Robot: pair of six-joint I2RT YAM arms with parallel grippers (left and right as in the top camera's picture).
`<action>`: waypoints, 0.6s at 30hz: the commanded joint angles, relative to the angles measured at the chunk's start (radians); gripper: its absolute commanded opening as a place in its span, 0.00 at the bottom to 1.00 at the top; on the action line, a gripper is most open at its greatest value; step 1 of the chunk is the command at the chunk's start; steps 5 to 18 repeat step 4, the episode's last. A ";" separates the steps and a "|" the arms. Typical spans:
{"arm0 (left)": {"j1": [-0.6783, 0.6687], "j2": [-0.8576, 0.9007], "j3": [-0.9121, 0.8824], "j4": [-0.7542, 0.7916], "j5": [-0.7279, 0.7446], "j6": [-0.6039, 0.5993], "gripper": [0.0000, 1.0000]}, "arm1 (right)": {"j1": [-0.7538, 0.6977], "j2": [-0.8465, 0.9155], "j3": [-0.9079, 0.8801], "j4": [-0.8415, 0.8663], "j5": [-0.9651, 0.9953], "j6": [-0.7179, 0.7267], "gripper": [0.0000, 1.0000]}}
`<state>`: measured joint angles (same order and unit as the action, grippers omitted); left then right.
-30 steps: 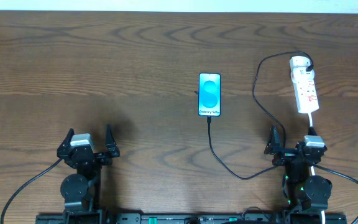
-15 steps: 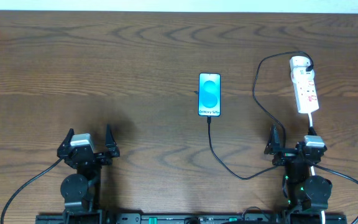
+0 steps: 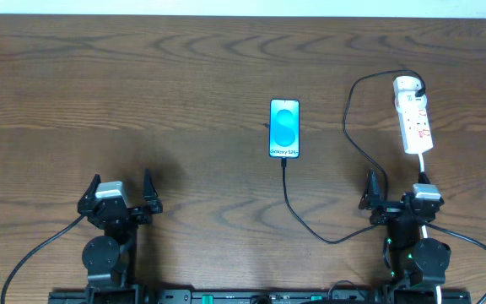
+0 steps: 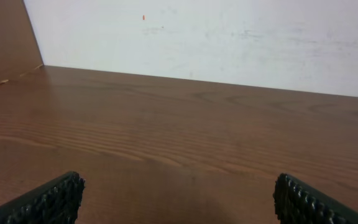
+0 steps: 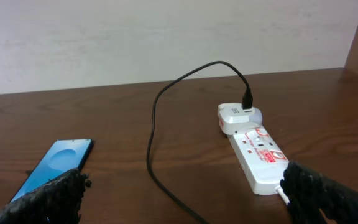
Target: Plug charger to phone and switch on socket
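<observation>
1. The phone (image 3: 283, 128) lies flat on the wooden counter (image 3: 184, 84), a little to the right of the middle. Its screen faces up and shows light blue with the text "Galaxy S25" at the near end.
2. The socket (image 3: 414, 118) is a white strip with red marks. It lies at the far right of the counter, well apart from the phone, with its length pointing away from the robot.
3. A white adapter (image 5: 236, 117) sits on the far end of the socket, and the black plug of the charger (image 3: 287, 198) goes into it.
4. From there the thin black cable makes a loop toward the phone side. It comes down past the right tool (image 3: 396, 196), curves along the near part of the counter, and rises to the near short edge of the phone.
5. The cable tip meets the phone edge; I cannot tell if it is fully seated. The position of the socket switches is too small to read.
6. A white cord (image 3: 423, 165) leaves the near end of the socket toward the right arm.
7. The right tool is released, with its fingers (image 5: 48, 199) spread wide and holding nothing. In the right wrist view the cable runs out of the bottom edge between them.
8. The left tool (image 3: 121, 192) is also released and empty, at the near left, well apart from all three things. Before it are bare wood and a pale wall (image 4: 229, 37).
</observation>
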<state>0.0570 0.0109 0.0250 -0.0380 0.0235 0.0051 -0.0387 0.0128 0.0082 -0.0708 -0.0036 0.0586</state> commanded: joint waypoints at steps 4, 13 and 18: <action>-0.003 -0.007 -0.021 -0.034 -0.019 0.018 0.98 | 0.007 -0.008 -0.003 -0.003 -0.002 -0.014 0.99; -0.003 -0.007 -0.021 -0.034 -0.019 0.018 0.98 | 0.007 -0.008 -0.003 -0.003 -0.002 -0.014 0.99; -0.003 -0.007 -0.021 -0.034 -0.019 0.018 0.98 | 0.007 -0.008 -0.003 -0.003 -0.002 -0.014 0.99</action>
